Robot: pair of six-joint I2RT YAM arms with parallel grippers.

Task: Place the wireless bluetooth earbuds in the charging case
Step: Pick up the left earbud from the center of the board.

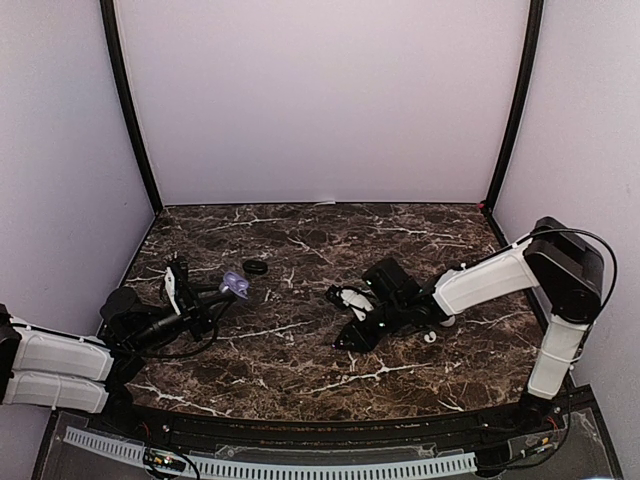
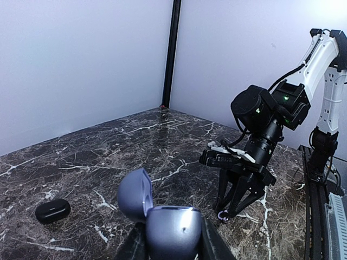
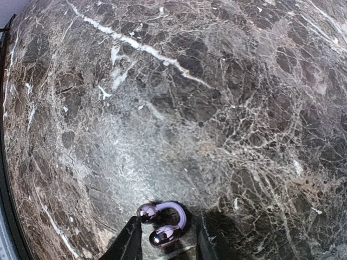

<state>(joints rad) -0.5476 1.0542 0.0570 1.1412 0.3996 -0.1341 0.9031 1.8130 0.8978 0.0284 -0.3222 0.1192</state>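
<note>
Earbud [image 3: 147, 213], lilac and clip-shaped, lies on the marble table [image 3: 227, 108] right of centre, between the parted fingers of the right gripper [image 3: 167, 230]; one finger may just touch it. At the left, the left gripper [image 2: 171, 241] is clamped on the purple charging case [image 2: 165, 225], whose lid is open.

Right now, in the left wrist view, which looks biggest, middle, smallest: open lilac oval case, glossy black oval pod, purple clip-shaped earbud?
1. open lilac oval case: nearest the camera, so its lead over the pod is plain.
2. glossy black oval pod.
3. purple clip-shaped earbud.
</note>
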